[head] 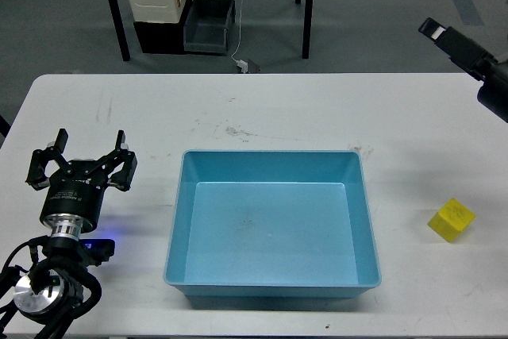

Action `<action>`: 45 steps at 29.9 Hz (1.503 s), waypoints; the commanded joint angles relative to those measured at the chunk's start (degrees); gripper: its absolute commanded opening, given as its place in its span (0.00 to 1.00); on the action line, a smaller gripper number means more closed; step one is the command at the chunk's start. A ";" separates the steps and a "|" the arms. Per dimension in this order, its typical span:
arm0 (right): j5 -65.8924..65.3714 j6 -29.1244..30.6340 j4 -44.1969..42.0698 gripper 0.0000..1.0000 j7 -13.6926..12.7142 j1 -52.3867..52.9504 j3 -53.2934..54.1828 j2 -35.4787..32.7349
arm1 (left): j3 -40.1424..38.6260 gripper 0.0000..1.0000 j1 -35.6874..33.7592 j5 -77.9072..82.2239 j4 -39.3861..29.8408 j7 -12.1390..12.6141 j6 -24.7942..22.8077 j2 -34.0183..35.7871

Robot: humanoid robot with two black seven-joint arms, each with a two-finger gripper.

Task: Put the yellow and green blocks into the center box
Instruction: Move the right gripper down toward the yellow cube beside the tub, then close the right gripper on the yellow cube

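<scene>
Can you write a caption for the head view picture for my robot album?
Empty light-blue plastic tray mid-table, small yellow cube to its right, open left tool waiting on the other side.

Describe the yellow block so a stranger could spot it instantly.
Start at the big light-blue tray in the middle of the white table. Look to its right: the yellow block sits alone on bare tabletop, a small bright cube, the only yellow thing there.

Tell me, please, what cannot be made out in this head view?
- Green block: nowhere in view.
- Right gripper: dark, near the right edge; open or shut unclear.
- Left arm's base: cut off by the bottom-left corner.
- Grey bin contents: too far to tell.
</scene>
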 commanded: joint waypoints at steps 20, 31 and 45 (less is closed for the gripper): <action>-29.02 13.35 1.03 0.99 7.50 23.43 -48.23 -18.68 | -0.01 1.00 0.34 0.04 0.83 -0.14 -0.37 -1.25; -32.45 18.42 1.20 0.99 7.50 23.96 -48.41 -12.97 | -0.01 1.00 0.43 -0.05 1.09 -0.23 -0.54 -1.52; -32.72 18.42 0.77 0.99 7.50 25.10 -55.44 -11.38 | -0.01 1.00 0.51 0.04 1.27 -0.23 -0.54 -1.60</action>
